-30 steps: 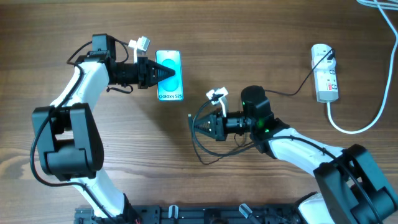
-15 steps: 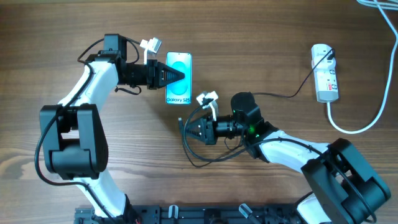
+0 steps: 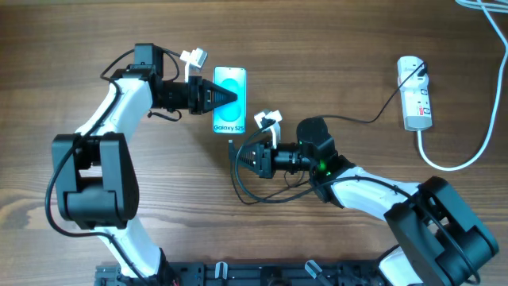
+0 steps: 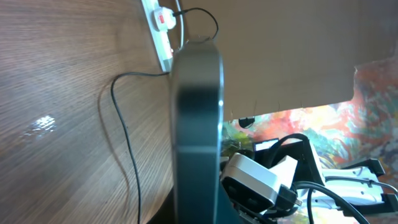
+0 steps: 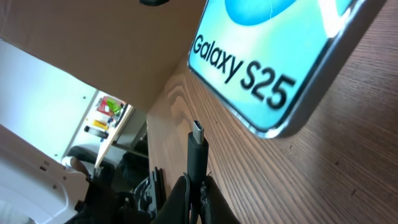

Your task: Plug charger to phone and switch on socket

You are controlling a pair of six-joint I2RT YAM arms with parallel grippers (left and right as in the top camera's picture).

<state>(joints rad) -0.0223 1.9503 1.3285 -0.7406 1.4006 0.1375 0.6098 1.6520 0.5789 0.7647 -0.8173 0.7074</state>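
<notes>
**Step in hand:** seating the charger's plug tip in the phone's text end. The socket switch is not yet due.

**Phone** (image 3: pixel 230 102): is held screen up above the tabletop, left of its middle and toward the far edge, with its text end facing the near edge. From overhead, the left tool (image 3: pixel 220 97) appears clamped on its left long edge. The wrist view shows only the phone's side and parts of the fingers.

**Charger** (image 5: pixel 197 158): the right tool (image 5: pixel 197 185) is closed on the cable just behind the plug tip (image 5: pixel 196 132). The tip points at the text end and stands near it but apart, roughly opposite mid-edge from overhead. The opening it must enter cannot be made out.

**Socket** (image 3: pixel 416 102): near the right edge, toward the far corner, well apart from both tools. The cable runs to it.

**Recommendations:**
- Line the tip's axis up with the phone's length and level it with the phone's thickness before advancing.
- Push straight and slowly.
- Have the left tool brace the phone against the push.

**Risks:**
- A skewed entry would likely scrape the frame or shove the phone aside.
- The slack cable loop by the right tool may drag the tip off line.
</notes>
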